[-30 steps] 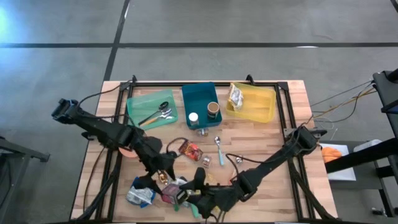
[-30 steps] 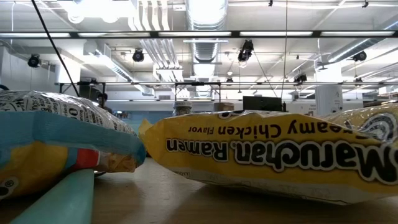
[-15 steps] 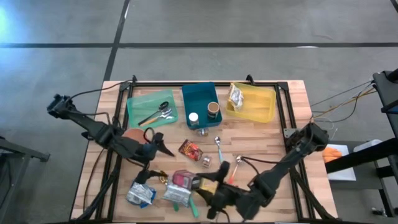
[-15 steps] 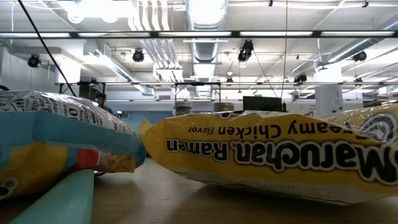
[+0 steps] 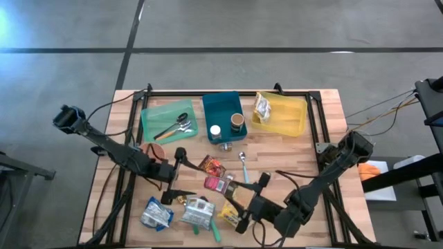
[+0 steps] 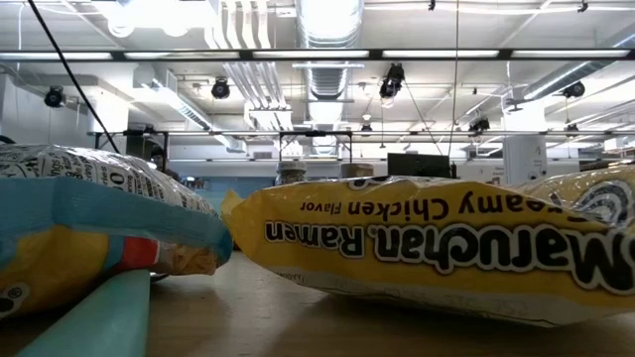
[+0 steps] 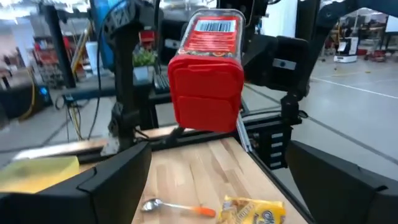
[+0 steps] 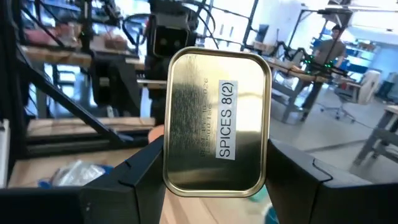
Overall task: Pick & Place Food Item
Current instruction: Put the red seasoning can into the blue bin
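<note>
I have the right gripper lifting the spice tin, jaws pinching its sides, above the near-middle counter for carrying, while the left gripper waits alongside, jaws spread, holding nothing.

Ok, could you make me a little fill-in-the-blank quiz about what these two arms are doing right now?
1. The right gripper holds a metal tin whose label reads ____ 8(2).
2. Seen from the left wrist, that tin's lid is coloured ____.
3. The left gripper faces the tin with its fingers ____, holding nothing.
4. In the low view, the yellow ramen packet names the flavor Creamy ____.

Missing words: SPICES; red; open; Chicken
</note>
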You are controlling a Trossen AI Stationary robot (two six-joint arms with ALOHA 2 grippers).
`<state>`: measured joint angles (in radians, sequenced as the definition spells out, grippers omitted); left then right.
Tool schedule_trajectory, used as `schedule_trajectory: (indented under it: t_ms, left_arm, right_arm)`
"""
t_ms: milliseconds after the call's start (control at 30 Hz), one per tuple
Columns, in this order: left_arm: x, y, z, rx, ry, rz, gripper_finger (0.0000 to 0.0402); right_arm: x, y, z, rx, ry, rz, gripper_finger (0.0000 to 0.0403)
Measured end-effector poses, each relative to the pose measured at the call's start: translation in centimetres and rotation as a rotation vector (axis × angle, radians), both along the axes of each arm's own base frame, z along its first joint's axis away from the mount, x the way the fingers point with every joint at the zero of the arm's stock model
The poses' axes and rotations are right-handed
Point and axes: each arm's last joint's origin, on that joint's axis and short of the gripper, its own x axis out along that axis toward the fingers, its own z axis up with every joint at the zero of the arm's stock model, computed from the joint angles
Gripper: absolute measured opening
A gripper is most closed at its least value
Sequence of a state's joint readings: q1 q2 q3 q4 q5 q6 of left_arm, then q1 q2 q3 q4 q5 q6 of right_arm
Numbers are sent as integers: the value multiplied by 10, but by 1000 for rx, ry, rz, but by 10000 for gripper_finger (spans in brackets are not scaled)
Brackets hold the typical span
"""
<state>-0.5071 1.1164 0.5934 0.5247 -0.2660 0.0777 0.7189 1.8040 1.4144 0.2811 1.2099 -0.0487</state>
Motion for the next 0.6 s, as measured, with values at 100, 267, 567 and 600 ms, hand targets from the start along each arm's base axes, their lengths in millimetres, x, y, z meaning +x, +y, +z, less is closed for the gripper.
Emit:
schedule_trajectory:
  t_ms: [100, 267, 567, 600]
  left_arm:
    - [1, 4, 0, 7, -34, 21, 373]
    - [3, 3, 3, 7, -56, 11, 373]
    - [4, 3, 8, -19, -108, 7, 373]
    - [5, 3, 8, -25, -113, 4, 373]
  right_arm:
    - [4, -5, -1, 13, -54, 50, 214]
    - [8, -15, -8, 22, -113, 75, 214]
    - [19, -27, -14, 9, -123, 159, 214]
    - [20, -27, -15, 10, -122, 159, 214]
